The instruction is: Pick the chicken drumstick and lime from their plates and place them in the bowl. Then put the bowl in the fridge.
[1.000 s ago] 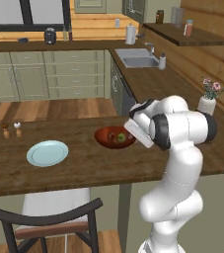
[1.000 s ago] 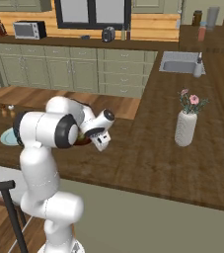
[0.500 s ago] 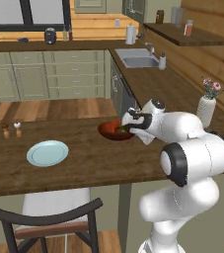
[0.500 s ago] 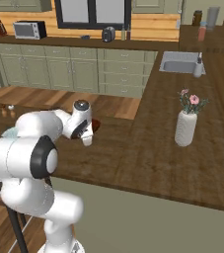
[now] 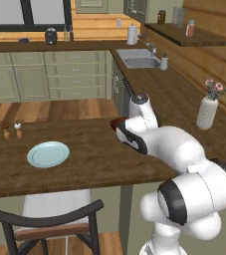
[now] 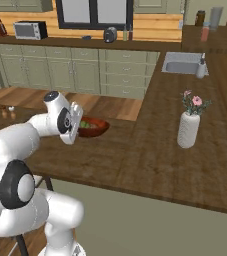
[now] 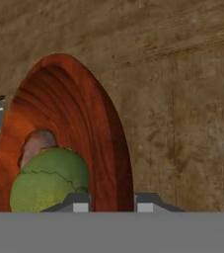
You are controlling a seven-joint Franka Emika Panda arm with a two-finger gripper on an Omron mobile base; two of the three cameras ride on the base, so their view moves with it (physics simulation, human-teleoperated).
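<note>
The glossy reddish-brown wooden bowl (image 7: pixel 79 133) rises from the bottom edge of the hand view up to its upper left, its rim running straight down between the two dark finger tips, and the two-finger gripper (image 7: pixel 110 203) is clamped on that rim — one tip on the inside, the other on the outside. Inside the bowl, at lower left of the hand view, sits the round yellowish-green lime (image 7: pixel 47 180), just beside the inner tip. Behind the lime, touching it, a bit of the reddish-brown chicken drumstick (image 7: pixel 36 143) peeks out against the bowl's dark inner wall.

In the right base view the bowl (image 6: pixel 92 126) is held at centre left, just above the dark wooden countertop (image 6: pixel 150 150), directly to the right of the white hand, with a speck of green showing over its rim. In the left base view only a sliver of the bowl (image 5: pixel 116 123) shows at the centre of the frame, just left of the hand.

A round pale blue plate (image 5: pixel 48 154) lies well to the left on the same countertop in the left base view — apart from the bowl. A white vase with pink flowers (image 6: pixel 189 124) stands right of centre in the right base view.
</note>
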